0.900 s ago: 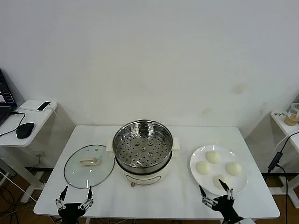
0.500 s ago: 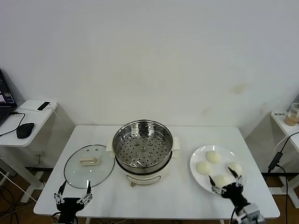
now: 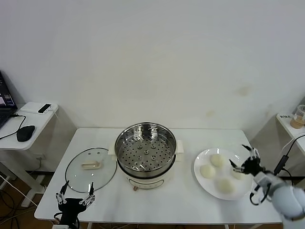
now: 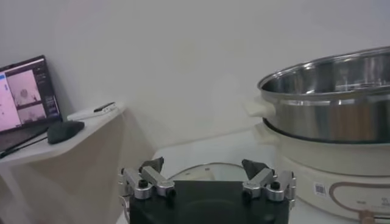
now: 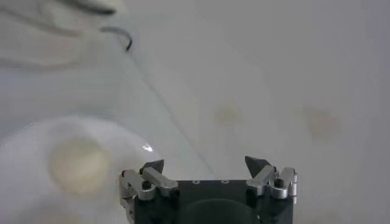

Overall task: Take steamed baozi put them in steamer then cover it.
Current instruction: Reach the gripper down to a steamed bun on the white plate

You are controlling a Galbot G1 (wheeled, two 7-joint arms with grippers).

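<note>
Left hand (image 3: 74, 200) parked well above the near edge of the white tabletop (image 3: 162, 202), fingers spread wide, holding nothing; left wrist view shows the same hand (image 4: 204, 173) with both fingertips apart and the cover and steamer ahead of it. Just beyond it the cover (image 3: 91, 169), clear glass lid with cream handle, lies flat on the tabletop, left of the steamer and close to its base. Right hand (image 3: 246, 163) is over the far right rim of the white plate (image 3: 199, 177), fingers splayed wide, empty, well above the rightmost bun, not touching it. Right wrist view: hand (image 5: 207, 171) open, one pale bun on the plate blurred below it. Steamed baozi (image 3: 208, 171) all on the plate, four of them: one near at the front, one left, one at the back, one on the right partly hidden by the right hand. Steamer (image 3: 145, 145) sits mid-tabletop on its cream pot base, uncovered, perforated floor bare. Farther left, a side desk (image 3: 19, 129) with a black mouse (image 3: 25, 133) and a laptop (image 3: 5, 102) edge. White wall (image 3: 152, 57) behind.
</note>
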